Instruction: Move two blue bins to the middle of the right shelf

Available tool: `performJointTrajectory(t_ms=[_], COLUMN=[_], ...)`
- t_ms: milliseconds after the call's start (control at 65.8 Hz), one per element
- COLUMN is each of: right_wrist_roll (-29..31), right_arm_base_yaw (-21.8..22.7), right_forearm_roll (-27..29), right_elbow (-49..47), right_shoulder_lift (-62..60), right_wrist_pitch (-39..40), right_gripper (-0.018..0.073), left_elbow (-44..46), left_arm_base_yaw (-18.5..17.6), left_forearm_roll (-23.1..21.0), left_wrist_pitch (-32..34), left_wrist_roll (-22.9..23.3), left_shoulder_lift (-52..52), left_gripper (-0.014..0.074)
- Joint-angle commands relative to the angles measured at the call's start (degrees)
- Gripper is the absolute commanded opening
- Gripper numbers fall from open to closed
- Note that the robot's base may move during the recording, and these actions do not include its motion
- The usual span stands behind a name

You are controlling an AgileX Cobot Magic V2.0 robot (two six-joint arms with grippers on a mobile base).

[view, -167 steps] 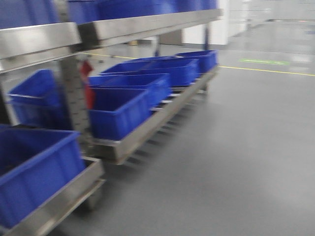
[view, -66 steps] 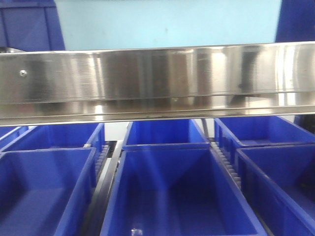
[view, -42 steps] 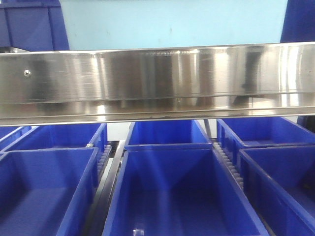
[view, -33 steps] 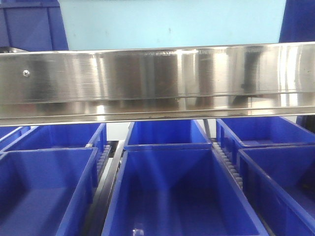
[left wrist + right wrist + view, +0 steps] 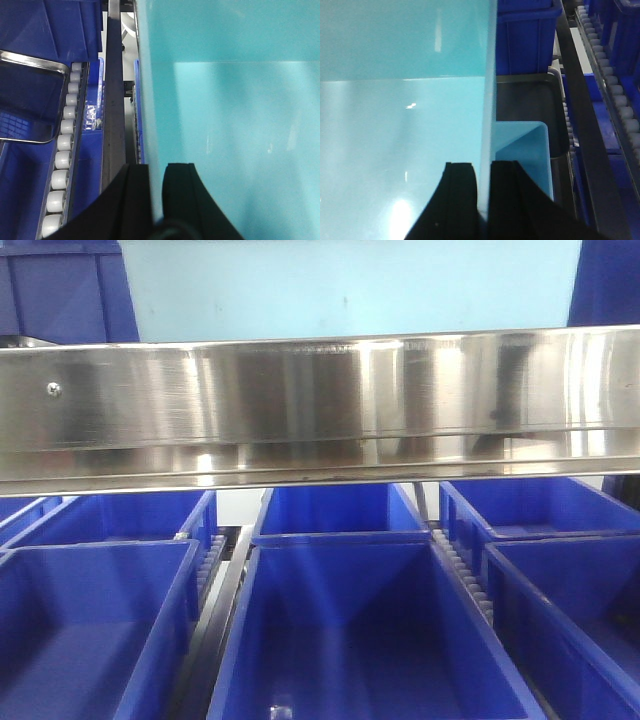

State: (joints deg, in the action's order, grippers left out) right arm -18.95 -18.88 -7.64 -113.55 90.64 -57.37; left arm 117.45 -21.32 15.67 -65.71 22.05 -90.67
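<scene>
Nothing moved; jaws straddle pale bin (image 5: 350, 285) walls.

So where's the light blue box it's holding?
The light blue bin is top middle in the front view, above the steel rail, dark blue bins either side; left gripper and right gripper each pinch a wall.

Black, curved end effector fingers (image 5: 134, 200)

You're facing a steel shelf rail (image 5: 320, 405) running left to right; dark blue bins (image 5: 365, 640) below; roller tracks (image 5: 463, 575) between them.
</scene>
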Motion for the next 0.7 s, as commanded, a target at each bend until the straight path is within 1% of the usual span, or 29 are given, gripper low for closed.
performJointTrajectory(t_ms=[0, 61, 106, 152, 198, 289, 456, 577, 684], right_wrist_roll=[0.4, 0.4, 0.4, 0.0, -1.0, -2.0, -2.0, -2.0, -2.0], right_arm_base_yaw=[-0.2, -0.2, -0.2, 0.0, 0.6, 1.7, 1.8, 1.8, 2.1], right_forearm_roll=[0.4, -0.4, -3.0, -6.7, -8.2, -8.2, -8.3, -8.7, -8.8], right_elbow=[-0.8, -0.8, -0.8, -0.8, -0.7, -0.3, -0.3, -0.3, -0.3], right_shoulder_lift=[-0.6, -0.6, -0.4, 0.0, 0.3, 1.3, 4.4, 7.0, 9.1], right_wrist_pitch=[2.9, 3.6, 4.4, 4.4, 4.4, 4.1, 6.0, 6.0, 6.1], right_gripper=[-0.0167, -0.0167, -0.0167, -0.0167, -0.0167, -0.0167, -0.0167, -0.0167, -0.0167], left_elbow=[0.5, 0.5, 0.5, 0.5, 0.5, 0.5, 0.5, 0.5, 0.5], left_arm_base_yaw=[-0.5, -0.5, -0.5, -0.5, -0.5, -0.5, -0.5, -0.5, -0.5], left_forearm_roll=[-1.0, -1.9, -2.6, -2.9, -3.5, -4.1, -4.1, -3.8, -3.8], left_wrist_pitch=[2.7, 4.4, 6.0, 7.1, 8.1, 9.0, 10.1, 11.9, 12.1], left_wrist_roll=[0.0, 0.0, 0.0, 0.0, 0.0, 0.0, 0.0, 0.0, 0.0], left_shoulder_lift=[0.7, 0.6, 0.2, -0.5, -1.5, -3.8, -8.1, -10.6, -12.3], left_gripper=[-0.0111, -0.0111, -0.0111, -0.0111, -0.0111, -0.0111, -0.0111, -0.0111, -0.0111])
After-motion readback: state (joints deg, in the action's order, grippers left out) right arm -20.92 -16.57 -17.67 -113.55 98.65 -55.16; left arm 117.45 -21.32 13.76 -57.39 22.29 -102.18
